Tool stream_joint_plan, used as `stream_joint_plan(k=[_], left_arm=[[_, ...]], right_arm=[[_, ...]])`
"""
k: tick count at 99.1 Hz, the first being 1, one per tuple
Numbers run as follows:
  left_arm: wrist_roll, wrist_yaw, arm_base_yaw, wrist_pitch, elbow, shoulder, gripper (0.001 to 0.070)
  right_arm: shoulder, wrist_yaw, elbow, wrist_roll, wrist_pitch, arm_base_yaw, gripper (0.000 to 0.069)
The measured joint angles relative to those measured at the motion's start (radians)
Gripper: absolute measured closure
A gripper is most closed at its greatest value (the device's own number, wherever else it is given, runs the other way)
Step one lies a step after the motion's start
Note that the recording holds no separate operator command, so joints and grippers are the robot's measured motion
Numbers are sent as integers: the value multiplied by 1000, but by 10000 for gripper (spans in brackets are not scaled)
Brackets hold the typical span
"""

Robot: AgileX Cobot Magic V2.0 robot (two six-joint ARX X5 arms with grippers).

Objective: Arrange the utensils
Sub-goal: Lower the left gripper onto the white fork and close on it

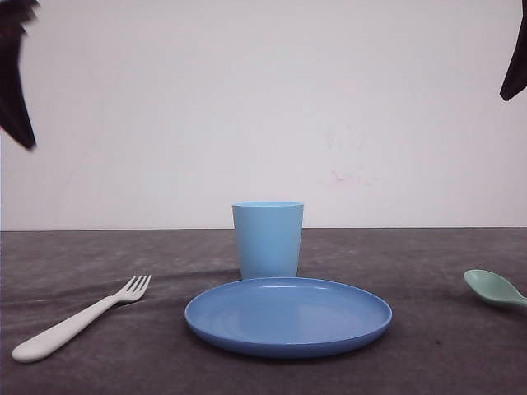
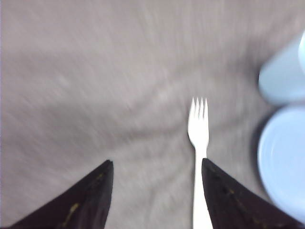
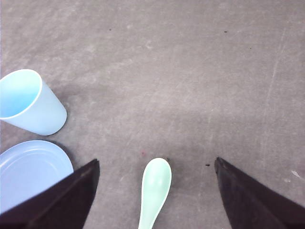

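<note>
Hanging spread and empty, left gripper [image 2: 157, 191] above the fork [image 2: 198, 157] and right gripper [image 3: 155, 191] above the spoon [image 3: 156, 188], apparently lined up for grasping.

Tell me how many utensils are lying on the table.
2. The fork lies left of the plate, tines pointing toward the cup. The spoon lies at the right edge of the front view, partly cut off. None seems hidden.
</note>
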State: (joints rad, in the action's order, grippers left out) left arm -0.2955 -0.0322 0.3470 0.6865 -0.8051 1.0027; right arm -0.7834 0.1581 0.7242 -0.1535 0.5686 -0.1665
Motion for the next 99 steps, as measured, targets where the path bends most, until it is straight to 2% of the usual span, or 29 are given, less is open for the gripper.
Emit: stream_joint_plan(k=[12,37,72,77,88,99], left_arm=[[-24,1,61,-1,0,89,359],[-69,37,183,-61,0,272,359],[-116,56,257,-192,0,414,360],[-118,60,261,-202,0,429,377],[-121,84,270,-209,0,459,460],[-124,105,271,-209,0,492,486]], right_arm=[[0,0,0,0,0,0,210],[0,0,0,0,4,0,210],[0,0,0,0,14,0,210],[0,0,0,0,14,0,210],[0,0,0,0,15,0,210],[0,0,0,0,15,0,210]])
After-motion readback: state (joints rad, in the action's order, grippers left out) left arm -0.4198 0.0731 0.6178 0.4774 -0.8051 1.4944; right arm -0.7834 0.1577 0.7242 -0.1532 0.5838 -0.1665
